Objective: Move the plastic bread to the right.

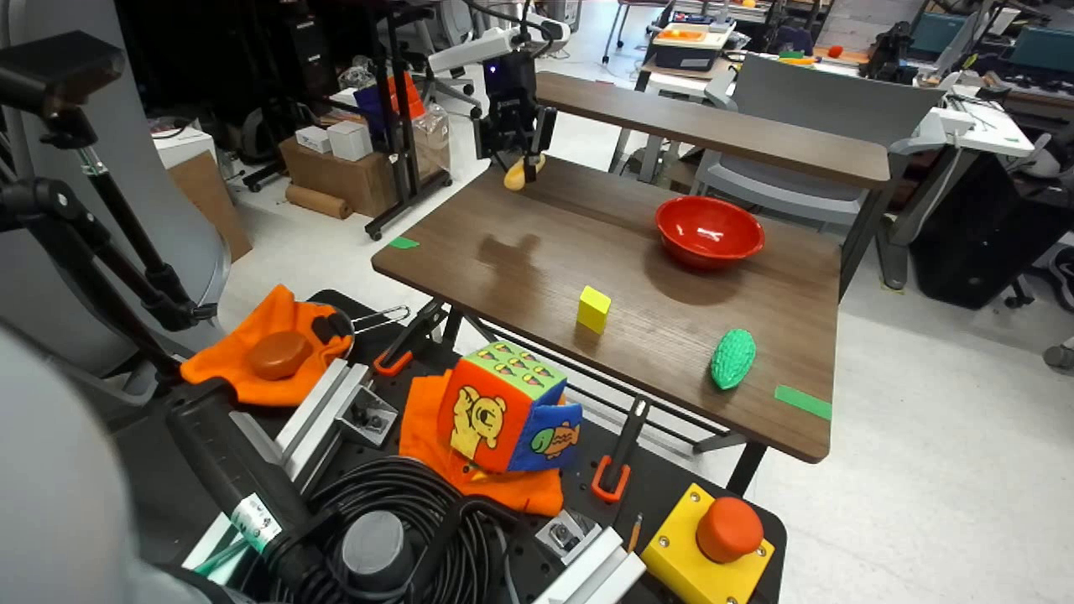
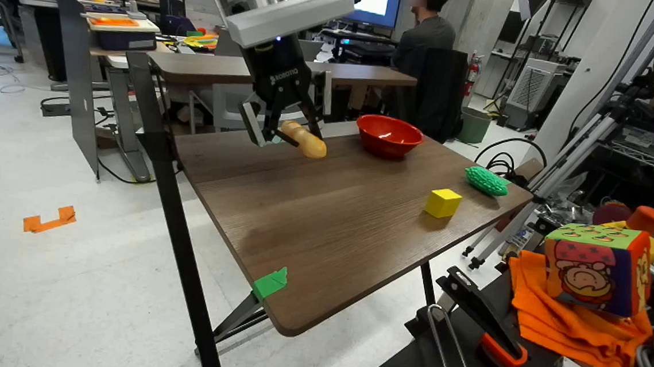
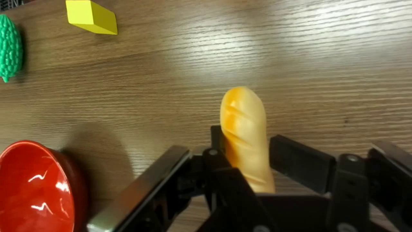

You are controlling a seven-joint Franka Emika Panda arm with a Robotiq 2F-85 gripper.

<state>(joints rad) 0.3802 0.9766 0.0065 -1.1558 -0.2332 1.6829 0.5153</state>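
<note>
Bread [image 2: 307,141] of yellow-orange plastic hangs above the table [image 1: 579,252], held by the gripper [image 3: 246,143], which is narrowed to its width, fingers [image 3: 299,164] at either flank. The bread's long axis lies crosswise to their closing, the red bowl [image 3: 35,190] to its left in the wrist view. Whose right the task means, I cannot tell. Lettering [image 2: 284,76] on the gripper reads ROBOTIQ
</note>
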